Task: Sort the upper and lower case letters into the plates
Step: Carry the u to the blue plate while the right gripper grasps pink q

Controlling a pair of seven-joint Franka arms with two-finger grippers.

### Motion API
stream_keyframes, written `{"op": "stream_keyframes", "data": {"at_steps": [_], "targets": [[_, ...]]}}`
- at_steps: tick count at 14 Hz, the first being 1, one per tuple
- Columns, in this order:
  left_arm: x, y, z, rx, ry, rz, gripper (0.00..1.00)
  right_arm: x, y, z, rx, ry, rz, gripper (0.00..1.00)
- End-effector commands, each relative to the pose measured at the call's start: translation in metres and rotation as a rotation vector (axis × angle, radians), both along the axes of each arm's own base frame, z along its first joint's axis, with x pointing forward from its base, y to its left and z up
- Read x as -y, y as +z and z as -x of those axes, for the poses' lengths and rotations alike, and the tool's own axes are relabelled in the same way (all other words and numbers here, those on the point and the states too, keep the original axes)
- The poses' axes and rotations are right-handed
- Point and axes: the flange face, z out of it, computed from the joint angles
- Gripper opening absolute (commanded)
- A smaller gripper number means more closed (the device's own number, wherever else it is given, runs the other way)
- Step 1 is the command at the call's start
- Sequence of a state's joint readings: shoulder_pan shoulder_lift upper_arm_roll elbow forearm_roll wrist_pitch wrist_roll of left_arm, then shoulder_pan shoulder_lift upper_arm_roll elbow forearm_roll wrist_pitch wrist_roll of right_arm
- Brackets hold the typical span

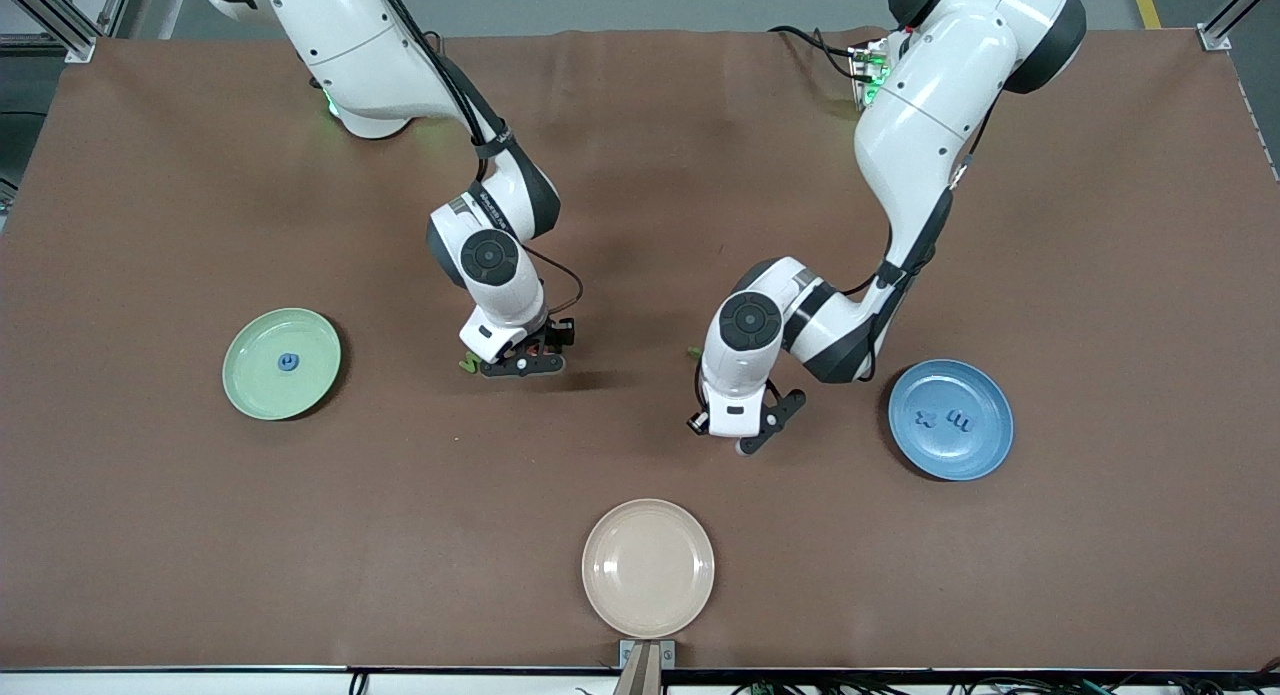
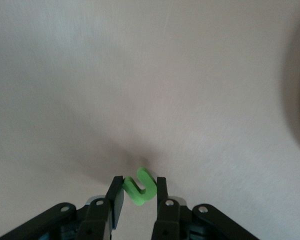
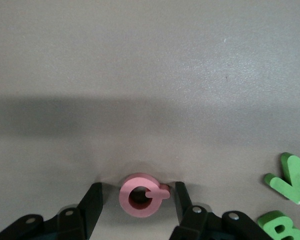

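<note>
My left gripper (image 2: 139, 180) is shut on a small green hook-shaped letter (image 2: 135, 193), with both fingers touching its sides. In the front view this gripper (image 1: 748, 437) hangs low over the table beside the blue plate (image 1: 985, 445), which holds two blue letters (image 1: 945, 418). My right gripper (image 3: 138, 186) is open around a pink ring-shaped letter (image 3: 126, 198) that lies on the table, with a gap at one finger. It (image 1: 525, 361) is down at the table between the middle and the mint plate (image 1: 250, 380). One blue letter (image 1: 288, 363) lies in the mint plate.
Two green letters (image 3: 289, 178) (image 3: 277, 228) lie on the table beside the right gripper, and one green letter (image 1: 468, 363) shows there in the front view. A green bit (image 1: 693, 353) lies by the left arm. An empty beige plate (image 1: 648, 567) sits nearest the front camera.
</note>
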State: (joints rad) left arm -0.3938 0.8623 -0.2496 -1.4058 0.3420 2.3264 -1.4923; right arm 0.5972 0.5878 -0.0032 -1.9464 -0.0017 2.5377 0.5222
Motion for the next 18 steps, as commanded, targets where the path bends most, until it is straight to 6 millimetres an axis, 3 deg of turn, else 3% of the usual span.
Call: {"op": "stream_keyframes", "data": {"at_steps": [1, 5, 9, 12, 14, 16, 18], "targets": [[-0.023, 0.053, -0.01, 0.011, -0.065, -0.073, 0.0, 0.002, -0.005, -0.007, 0.0, 0.011, 0.001, 0.65], [-0.058, 0.102, -0.015, -0.042, -0.169, -0.142, 0.0, 0.0, -0.006, -0.007, 0.0, 0.023, 0.001, 0.58], [-0.136, 0.127, -0.031, -0.11, -0.278, -0.197, 0.0, 0.001, -0.006, -0.007, 0.0, 0.021, 0.001, 0.42], [-0.209, 0.114, -0.038, -0.197, -0.328, -0.209, 0.0, 0.001, -0.005, -0.006, -0.001, 0.023, 0.002, 0.27], [-0.249, 0.099, -0.04, -0.24, -0.35, -0.206, 0.0, -0.002, 0.004, -0.011, 0.009, 0.028, -0.004, 0.27], [-0.289, 0.087, -0.044, -0.264, -0.365, -0.197, 0.0, 0.019, 0.031, -0.027, -0.021, 0.067, 0.017, 0.26], [-0.313, 0.066, -0.042, -0.284, -0.37, -0.181, 0.0, 0.061, 0.059, -0.043, -0.069, 0.119, 0.035, 0.26]]}}
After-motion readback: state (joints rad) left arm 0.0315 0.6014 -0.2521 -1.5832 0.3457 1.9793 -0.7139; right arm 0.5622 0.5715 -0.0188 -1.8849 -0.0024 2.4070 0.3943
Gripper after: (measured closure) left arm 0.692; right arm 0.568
